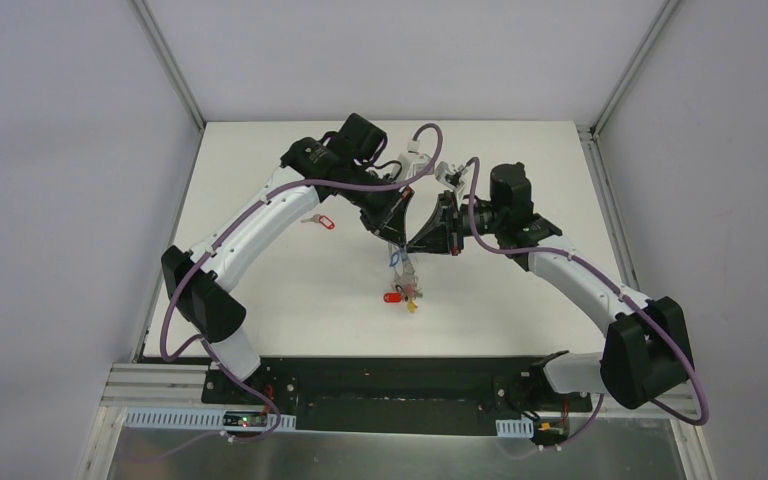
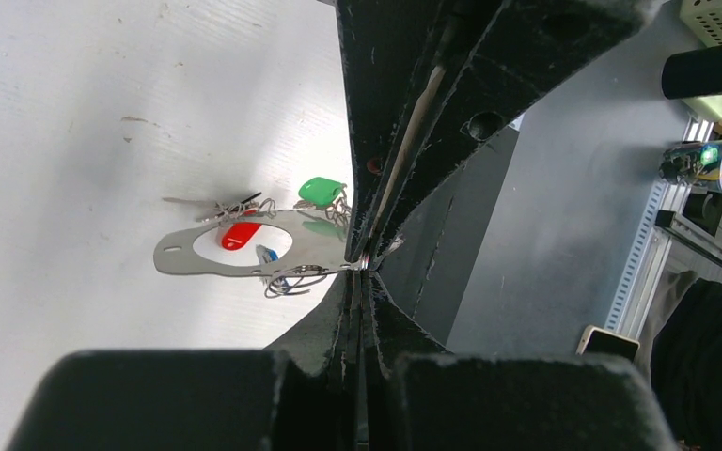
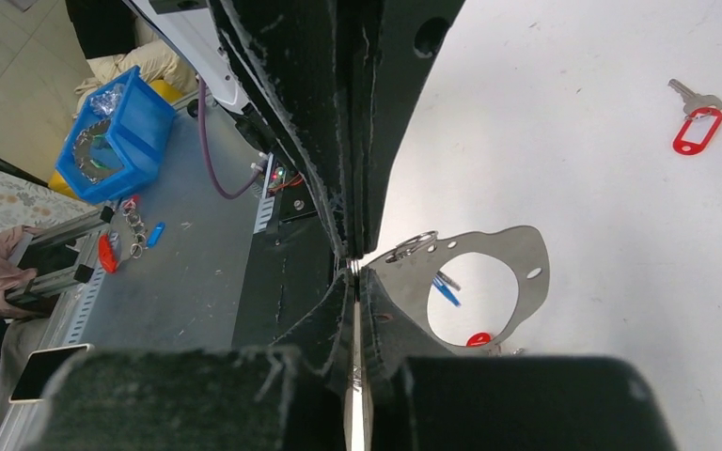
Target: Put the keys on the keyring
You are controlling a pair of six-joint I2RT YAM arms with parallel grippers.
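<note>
We find the left gripper point(image 2: 362, 265) and right gripper point(image 3: 353, 268) each clamped tight on the same edge of the keyring point(image 2: 174, 256), held over mid-table point(image 1: 520, 310). Keys point(image 1: 401, 292) hang beneath. One red-tagged key point(image 1: 320, 221) lies well apart, with bare surface around it.

Left pincer point(image 2: 362, 265), right pincer point(image 3: 353, 268): closed.

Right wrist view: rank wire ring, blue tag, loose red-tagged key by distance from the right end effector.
1. wire ring, on the keyring edge by the right end effector.
2. blue tag, through the keyring's hole.
3. red-tagged key, far upper right.
</note>
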